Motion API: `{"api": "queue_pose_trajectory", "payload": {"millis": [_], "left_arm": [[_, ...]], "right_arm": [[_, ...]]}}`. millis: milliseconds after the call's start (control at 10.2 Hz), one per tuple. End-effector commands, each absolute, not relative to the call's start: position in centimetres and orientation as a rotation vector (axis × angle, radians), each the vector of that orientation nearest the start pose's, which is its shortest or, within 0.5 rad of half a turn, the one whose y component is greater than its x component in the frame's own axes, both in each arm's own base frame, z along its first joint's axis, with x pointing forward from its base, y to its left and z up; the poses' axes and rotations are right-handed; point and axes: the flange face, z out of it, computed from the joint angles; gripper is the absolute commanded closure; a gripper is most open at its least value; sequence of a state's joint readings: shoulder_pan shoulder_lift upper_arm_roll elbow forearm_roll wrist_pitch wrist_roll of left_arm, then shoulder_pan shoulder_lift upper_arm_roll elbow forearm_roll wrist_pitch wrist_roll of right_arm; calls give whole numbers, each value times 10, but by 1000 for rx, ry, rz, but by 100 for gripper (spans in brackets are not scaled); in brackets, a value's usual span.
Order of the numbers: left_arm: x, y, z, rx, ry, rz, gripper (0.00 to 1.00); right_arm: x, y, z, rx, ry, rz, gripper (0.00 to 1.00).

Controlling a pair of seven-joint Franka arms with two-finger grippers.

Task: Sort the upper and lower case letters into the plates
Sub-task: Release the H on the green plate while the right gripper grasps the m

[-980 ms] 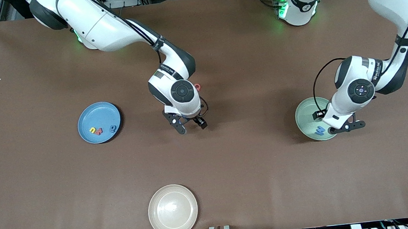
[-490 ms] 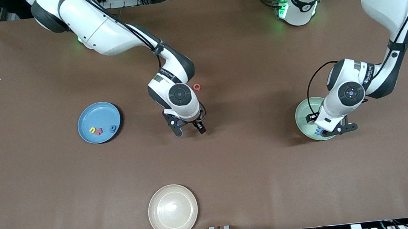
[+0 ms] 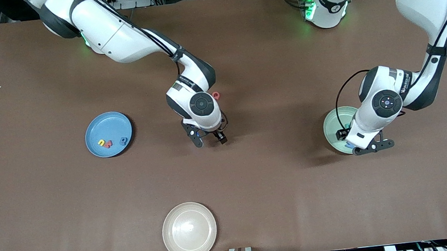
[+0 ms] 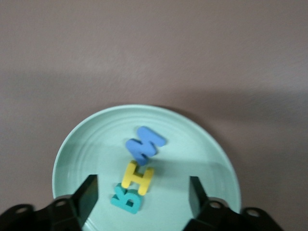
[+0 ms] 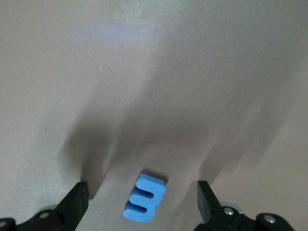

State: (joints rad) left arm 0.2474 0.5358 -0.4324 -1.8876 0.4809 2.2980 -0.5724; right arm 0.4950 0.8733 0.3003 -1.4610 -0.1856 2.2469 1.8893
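while the right gripper (image 3: 210, 139) hangs low over the bare table (image 3: 279, 186) with its fingers spread wide and nothing between them, the step in hand looks like picking up the blue letter (image 5: 145, 198) that lies flat directly under it, between the two fingertips in the right wrist view. it reads as a lower-case m lying on its side. to do it well, i would judge the descent should go straight down with the fingers straddling the piece, closing only once the tips are at table level, since so thin a piece can slip out or tip. a red letter (image 3: 216, 95) lies on the table just beside the right wrist.

the left gripper (image 3: 363, 142) is over the mint green plate (image 3: 333, 120), fingers apart and empty; beneath it a blue m (image 4: 145, 144), a yellow H (image 4: 137, 177) and a teal R (image 4: 127, 200) lie in the plate, touching one another. the blue plate (image 3: 101, 124), toward the right arm's end, holds three small letters (image 3: 112, 143). a cream plate (image 3: 189, 230) plays no part.
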Motion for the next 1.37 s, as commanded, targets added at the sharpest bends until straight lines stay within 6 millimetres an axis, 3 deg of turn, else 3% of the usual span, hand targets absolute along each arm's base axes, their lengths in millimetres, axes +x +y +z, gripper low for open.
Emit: {"api": "queue_pose_trajectory", "payload": {"millis": [0,294,490,980,1275], "left_arm": [[625,-112,282,-3004,-144,-87,0],[629,-139,357,-2966,-105,-143,0],[628,-155,392,-2971,-109,-147,0],[614,-168,461,-3053,-188,-241,0],[603,-173,495,-3074,-222,-289,0]], "right_arm": [[529,485,172,-2721,1607,116,6],[526,488,171,-2730,1597,110,28],[525,488,170,-2736,1592,105,32],[519,487,163,-2747,1604,112,41],[516,487,160,-2757,1602,106,62]]}}
